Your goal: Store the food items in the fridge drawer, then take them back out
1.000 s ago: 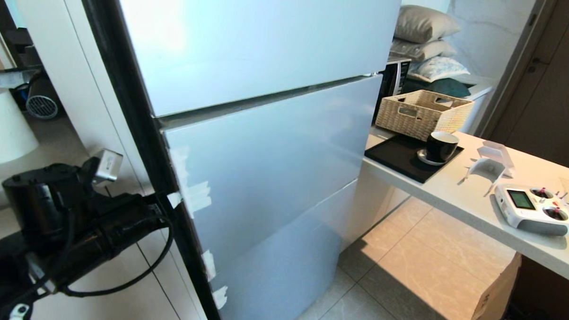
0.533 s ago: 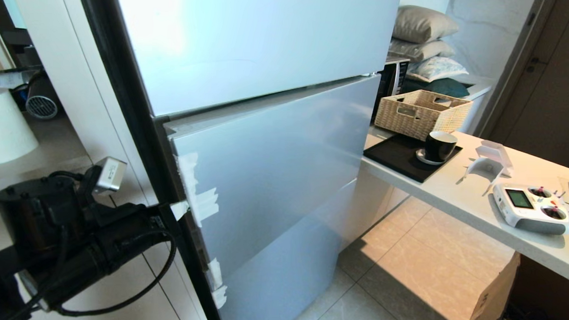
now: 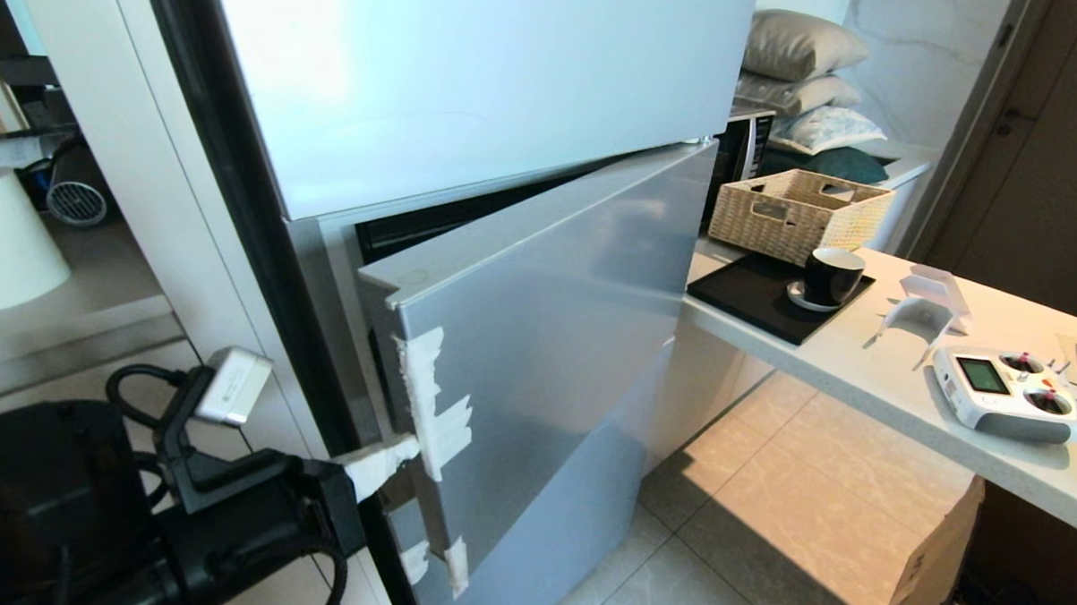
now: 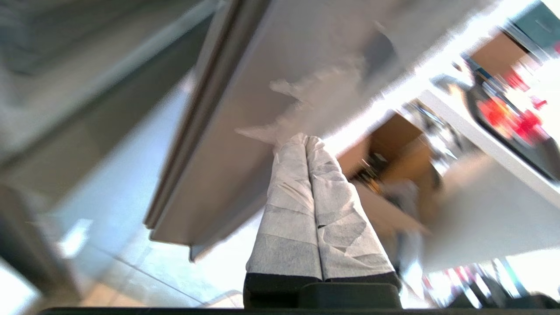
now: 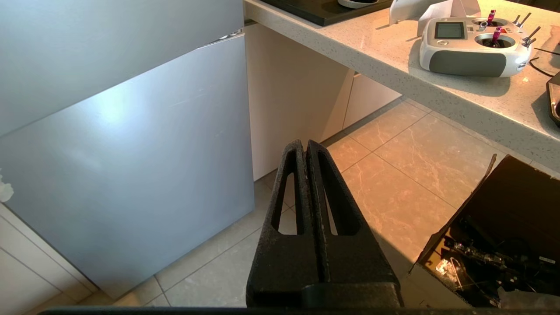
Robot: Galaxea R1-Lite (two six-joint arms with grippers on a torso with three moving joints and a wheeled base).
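The fridge's middle door (image 3: 555, 339) stands partly open, with a dark gap (image 3: 452, 219) along its top. My left gripper (image 3: 390, 458) is shut, and its white-taped fingertips are hooked at the door's taped left edge (image 3: 427, 406). In the left wrist view the gripper (image 4: 305, 141) has both fingers pressed together with nothing between them, their tips against the tape on the door (image 4: 245, 144). My right gripper (image 5: 304, 146) is shut and empty, hanging over the tiled floor by the lower door (image 5: 131, 175). The fridge drawer is hidden.
A stone counter (image 3: 902, 396) juts out to the right of the fridge. It carries a wicker basket (image 3: 801, 213), a black tray (image 3: 744, 305), a black cup (image 3: 833, 275) and a white remote controller (image 3: 1010, 395). A cardboard box (image 3: 932, 567) stands under it.
The middle door has swung from shut to partly open on its left side. My left arm has drawn back with its fingertips at the door's edge. The right arm is unmoved.
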